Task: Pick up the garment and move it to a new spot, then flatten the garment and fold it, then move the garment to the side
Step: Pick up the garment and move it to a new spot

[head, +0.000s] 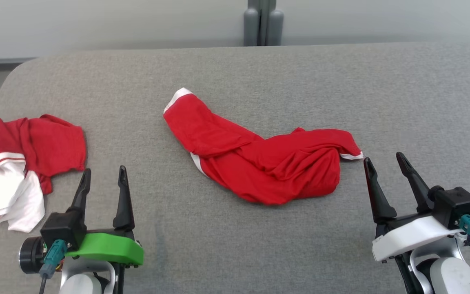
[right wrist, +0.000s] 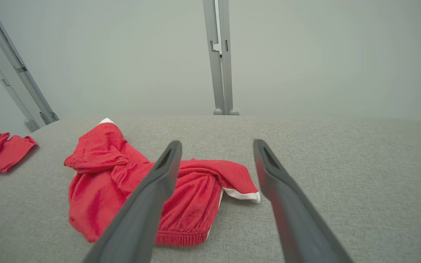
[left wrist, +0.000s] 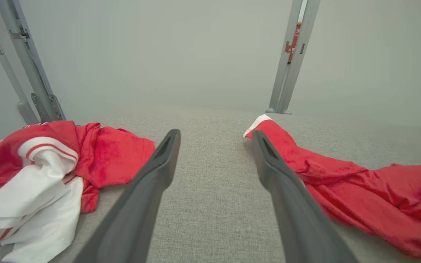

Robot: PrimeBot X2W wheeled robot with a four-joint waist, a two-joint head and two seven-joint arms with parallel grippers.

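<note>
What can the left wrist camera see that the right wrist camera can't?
Left wrist view's extra: the white folds of the red-and-white garment. Right wrist view's extra: the white-edged hem at the near end of the red garment. Shared: the red garment, red cloth of the red-and-white garment, the gray table and a gray post.

The crumpled red fabric garment (head: 259,163) has white edging at its hems. The other crumpled jersey heap (head: 47,147) is red and white (a thin red stripe crosses its white band). The fabric-covered bench (head: 259,73) is plain grey.
</note>
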